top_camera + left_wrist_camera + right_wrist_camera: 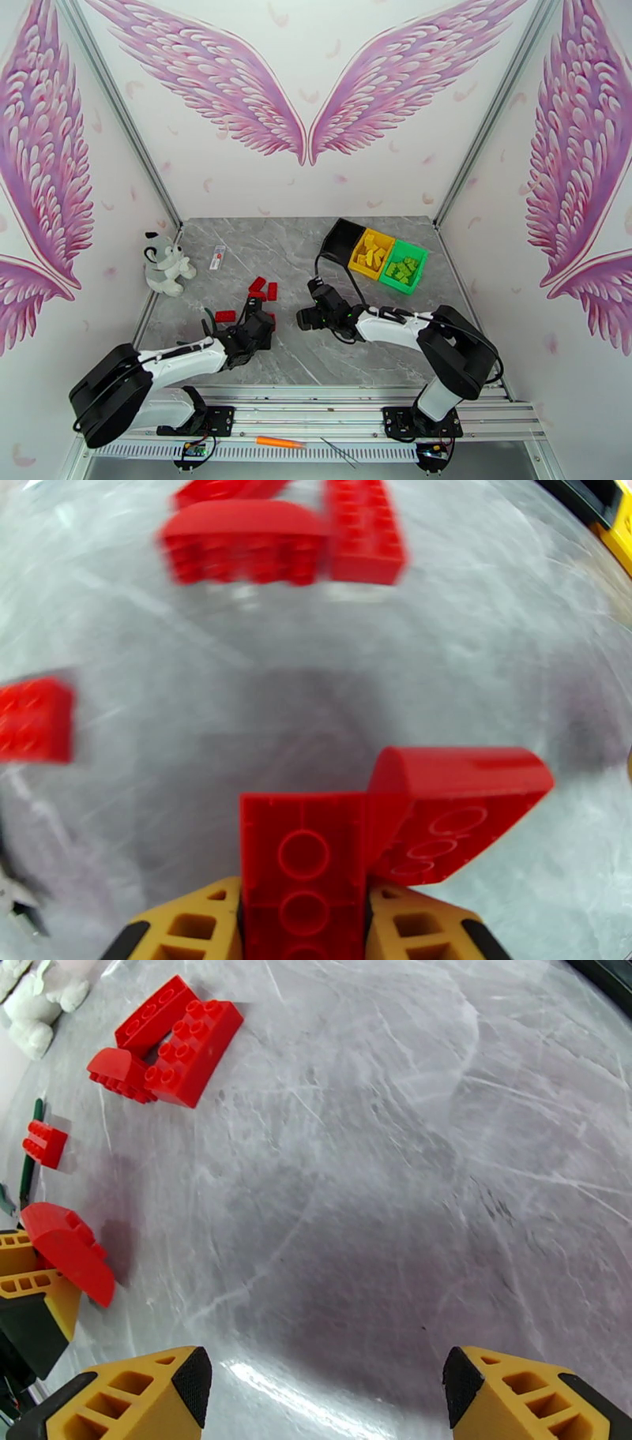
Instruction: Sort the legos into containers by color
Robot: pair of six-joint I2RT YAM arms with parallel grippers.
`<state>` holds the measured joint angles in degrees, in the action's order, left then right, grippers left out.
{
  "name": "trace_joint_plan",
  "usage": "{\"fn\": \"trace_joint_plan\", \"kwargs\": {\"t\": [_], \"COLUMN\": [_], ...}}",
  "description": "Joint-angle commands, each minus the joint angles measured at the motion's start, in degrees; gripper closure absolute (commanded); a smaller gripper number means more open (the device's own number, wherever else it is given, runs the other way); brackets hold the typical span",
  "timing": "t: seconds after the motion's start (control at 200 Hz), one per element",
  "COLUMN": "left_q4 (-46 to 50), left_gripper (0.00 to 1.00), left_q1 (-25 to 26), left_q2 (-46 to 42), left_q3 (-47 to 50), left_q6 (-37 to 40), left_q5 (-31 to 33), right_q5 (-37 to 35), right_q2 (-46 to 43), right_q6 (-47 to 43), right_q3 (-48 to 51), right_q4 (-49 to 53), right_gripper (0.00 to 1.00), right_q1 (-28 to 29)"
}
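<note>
My left gripper (pixel 264 325) is shut on a flat red lego (pixel 304 867), and a curved red piece (pixel 462 811) leans against that brick's right side. Three more red legos (pixel 257 284) lie loose on the table just beyond it, with another (pixel 225 316) to its left. My right gripper (pixel 328 1390) hangs open over bare table, nothing between its fingers (pixel 170 1390); in the right wrist view the left gripper's curved red piece (pixel 67 1254) sits at the left edge. At the back right stand the black bin (pixel 341 234), the yellow bin (pixel 357 267) with yellow legos and the green bin (pixel 421 256) with green legos.
A grey-white plush dog (pixel 166 264) sits at the table's left edge, and a small white-and-orange tube (pixel 217 256) lies near it. An orange tool (pixel 278 442) rests on the rail in front of the arm bases.
</note>
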<state>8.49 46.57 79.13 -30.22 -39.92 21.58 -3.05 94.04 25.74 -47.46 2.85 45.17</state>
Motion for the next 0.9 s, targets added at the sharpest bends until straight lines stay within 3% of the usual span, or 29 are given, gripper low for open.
{"fn": "trace_joint_plan", "kwargs": {"t": [0.0, 0.22, 0.33, 0.535, 0.73, 0.895], "left_q4": [-4.15, -6.34, -6.16, -5.18, -5.02, -4.69], "left_gripper": [0.66, 0.34, 0.32, 0.39, 0.22, 0.19], "left_q1": [1.05, 1.33, 1.42, 1.41, 1.18, 1.17], "left_q2": [5.36, 10.35, 9.22, 7.93, 4.63, 1.16], "left_q3": [-4.44, -5.50, -4.87, -4.29, -2.25, -1.17], "left_q6": [1.75, 1.00, 0.94, 1.23, 1.06, 1.32], "left_q5": [-1.19, -2.47, -2.21, -1.74, -1.64, -2.01], "right_q5": [-2.43, -3.62, -3.78, -4.15, -4.20, -4.03], "right_q2": [-3.16, -5.45, -6.12, -6.41, -7.58, -7.57], "right_q6": [0.45, 0.37, 0.39, 0.63, 0.72, 0.94], "right_q3": [1.72, 3.25, 3.54, 3.76, 4.30, 4.23], "right_q4": [0.99, 1.93, 2.05, 2.41, 2.75, 2.68], "right_gripper": [0.16, 0.16, 0.16, 0.16, 0.15, 0.15], "right_q1": [0.06, -0.20, -0.26, -0.39, -0.37, -0.39]}}
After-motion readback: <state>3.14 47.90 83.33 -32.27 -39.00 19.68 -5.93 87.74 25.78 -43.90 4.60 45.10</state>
